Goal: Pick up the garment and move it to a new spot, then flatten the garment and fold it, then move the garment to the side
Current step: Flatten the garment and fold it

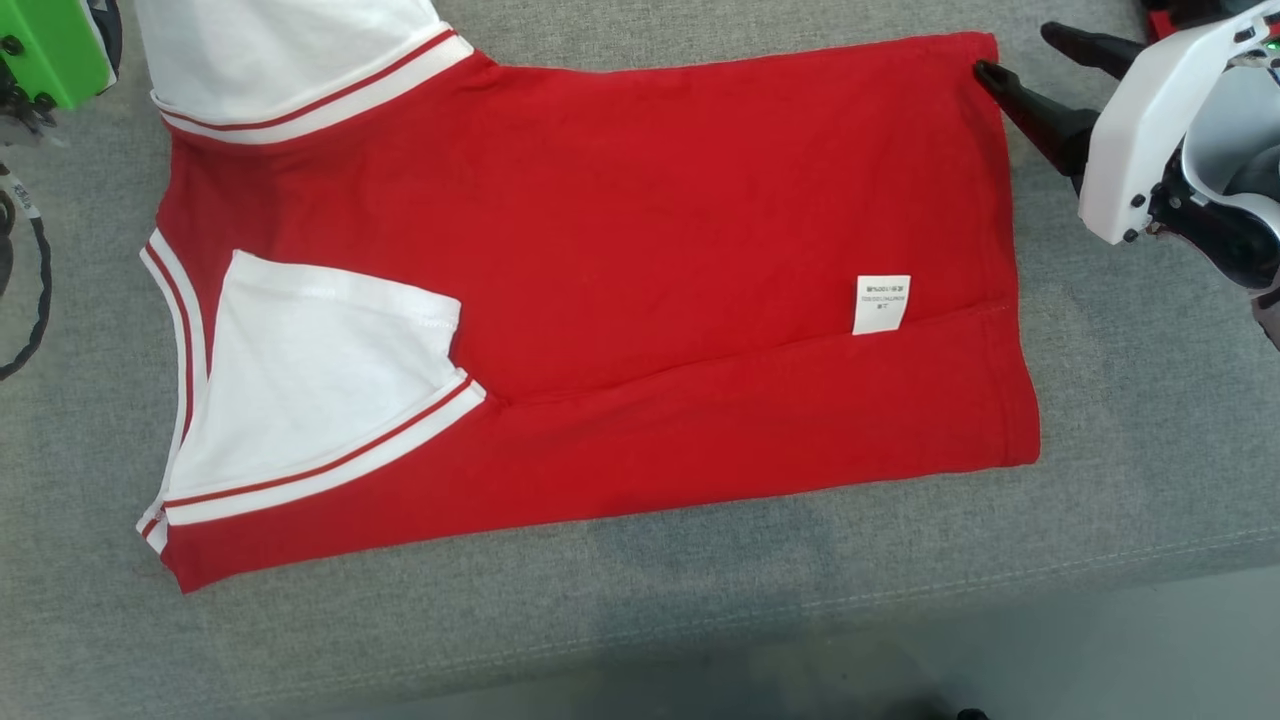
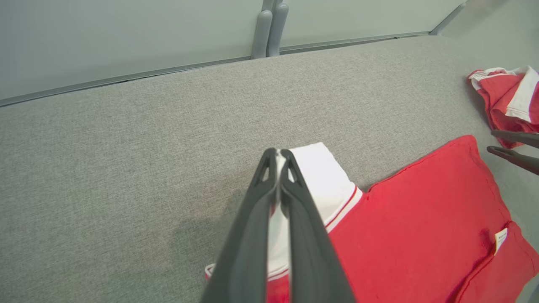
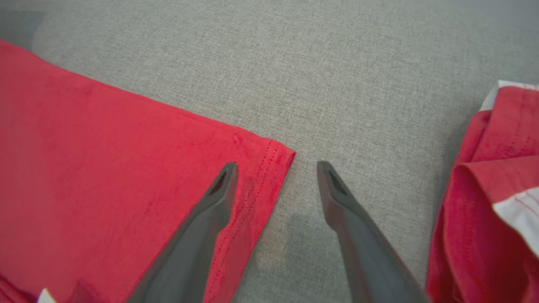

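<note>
The soft, limp garment (image 1: 620,250) probably handles best by its 2 o'clock hem corner (image 3: 282,155), beside the wide-open right pincer (image 3: 278,166); the left pincer (image 2: 278,155) pinches the sleeve (image 2: 324,176).

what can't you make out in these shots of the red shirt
Print on the white label: too small in the head view.
End of the far white sleeve: cut off by the head view's top edge.
Rest of the second red garment: cut off by the right wrist view's right edge.
Whether the left gripper pinches the sleeve: its shut fingers cover the contact in the left wrist view.
</note>
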`<state>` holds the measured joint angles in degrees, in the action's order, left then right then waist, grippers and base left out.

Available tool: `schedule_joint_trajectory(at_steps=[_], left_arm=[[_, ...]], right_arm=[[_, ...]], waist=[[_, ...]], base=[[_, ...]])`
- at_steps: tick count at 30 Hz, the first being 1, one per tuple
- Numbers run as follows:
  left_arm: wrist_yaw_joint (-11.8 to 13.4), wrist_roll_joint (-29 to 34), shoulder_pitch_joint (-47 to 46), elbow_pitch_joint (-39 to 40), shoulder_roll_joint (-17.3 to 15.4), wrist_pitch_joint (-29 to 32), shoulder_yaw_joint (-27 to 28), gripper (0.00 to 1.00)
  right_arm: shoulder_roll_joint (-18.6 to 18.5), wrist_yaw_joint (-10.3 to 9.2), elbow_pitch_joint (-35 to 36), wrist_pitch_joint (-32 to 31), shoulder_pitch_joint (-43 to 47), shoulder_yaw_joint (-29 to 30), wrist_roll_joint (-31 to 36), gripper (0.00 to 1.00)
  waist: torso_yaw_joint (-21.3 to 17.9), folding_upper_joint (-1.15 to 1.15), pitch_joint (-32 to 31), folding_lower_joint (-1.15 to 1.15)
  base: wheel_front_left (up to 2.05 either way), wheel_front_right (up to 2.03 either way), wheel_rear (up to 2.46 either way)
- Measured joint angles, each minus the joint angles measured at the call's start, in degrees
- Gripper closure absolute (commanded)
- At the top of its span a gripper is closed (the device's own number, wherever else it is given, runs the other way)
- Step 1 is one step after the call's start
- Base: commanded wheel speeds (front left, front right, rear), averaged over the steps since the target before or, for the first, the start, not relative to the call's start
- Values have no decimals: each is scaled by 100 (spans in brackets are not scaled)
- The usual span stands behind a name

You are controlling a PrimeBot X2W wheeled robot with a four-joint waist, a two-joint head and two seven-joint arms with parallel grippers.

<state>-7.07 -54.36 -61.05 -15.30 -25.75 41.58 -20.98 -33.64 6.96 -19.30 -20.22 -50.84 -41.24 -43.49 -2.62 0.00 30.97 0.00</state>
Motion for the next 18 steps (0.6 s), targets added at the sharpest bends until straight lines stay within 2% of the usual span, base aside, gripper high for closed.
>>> schedule_joint_trajectory(at_steps=[15,18], left_arm=[[0,-138,-1,178,-49,24,-203,100],[0,-144,-1,201,-55,23,-233,100]], right_arm=[[292,-102,-375,-58,-19,33,-137,0],[293,-103,-433,-57,-42,43,-136,5]], waist=[[155,0,161,0],[177,0,172,0]], base=[[0,0,0],[0,0,0]])
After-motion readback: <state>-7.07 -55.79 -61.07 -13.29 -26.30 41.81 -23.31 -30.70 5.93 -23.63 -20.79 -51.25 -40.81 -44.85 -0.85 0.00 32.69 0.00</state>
